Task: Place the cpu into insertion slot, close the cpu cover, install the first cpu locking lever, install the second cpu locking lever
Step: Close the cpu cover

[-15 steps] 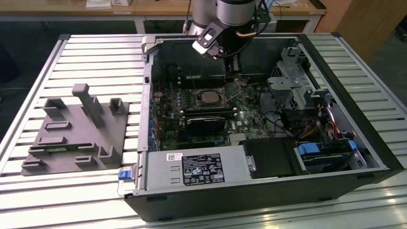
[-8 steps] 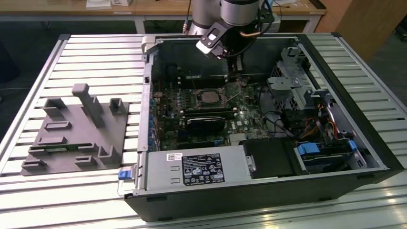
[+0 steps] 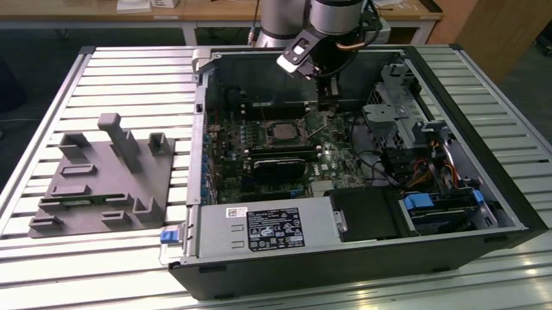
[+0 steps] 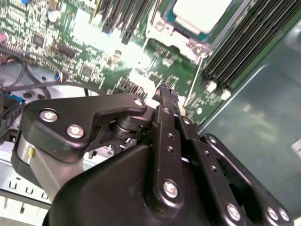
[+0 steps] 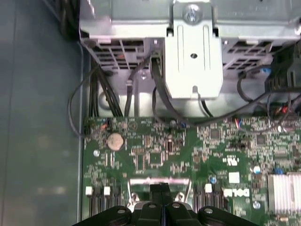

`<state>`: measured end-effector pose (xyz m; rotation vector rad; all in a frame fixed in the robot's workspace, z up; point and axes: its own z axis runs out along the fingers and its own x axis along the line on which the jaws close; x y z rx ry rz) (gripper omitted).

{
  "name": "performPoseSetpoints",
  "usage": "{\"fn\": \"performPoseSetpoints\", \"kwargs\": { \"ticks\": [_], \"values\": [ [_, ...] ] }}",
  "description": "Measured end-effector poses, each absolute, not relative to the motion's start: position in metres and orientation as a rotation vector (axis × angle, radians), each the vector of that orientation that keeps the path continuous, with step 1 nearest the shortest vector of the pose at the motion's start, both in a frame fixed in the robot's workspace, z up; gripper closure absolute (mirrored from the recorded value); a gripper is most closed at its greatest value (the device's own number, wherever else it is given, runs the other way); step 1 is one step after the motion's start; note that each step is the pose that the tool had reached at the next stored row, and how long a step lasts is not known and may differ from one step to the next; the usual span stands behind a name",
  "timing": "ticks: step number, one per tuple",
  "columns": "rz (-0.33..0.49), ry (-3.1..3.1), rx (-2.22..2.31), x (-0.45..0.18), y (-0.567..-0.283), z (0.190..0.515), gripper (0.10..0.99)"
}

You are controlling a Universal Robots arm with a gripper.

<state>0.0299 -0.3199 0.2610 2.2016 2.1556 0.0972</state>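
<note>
The jaws are pressed together on nothing (probably to push rather than pinch) just beside the insertion slot (image 3: 265, 132), where the cpu (image 4: 200, 12) lies seated, framed by the cpu cover (image 4: 176, 37), near a thin raised lever (image 4: 192, 89).

The claw (image 4: 164, 94) is matt black, its links pinned with shiny steel screws (image 4: 170, 188). The cpu (image 4: 200, 12) has a smooth, pale silver metal top. The circuit board (image 5: 155, 150) is glossy green. The drive cage (image 5: 193, 52) is bare grey sheet metal. The worktop (image 3: 129, 71) is ribbed silvery metal; the grey rack (image 3: 103, 181) on it looks like matt plastic.
</note>
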Motion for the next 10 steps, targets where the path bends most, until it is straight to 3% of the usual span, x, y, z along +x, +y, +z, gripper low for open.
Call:
{"fn": "performPoseSetpoints", "kwargs": {
  "ticks": [10],
  "values": [
    [0.097,2.156,2.202,0.051,-0.32,0.26,0.98]
  ]
}}
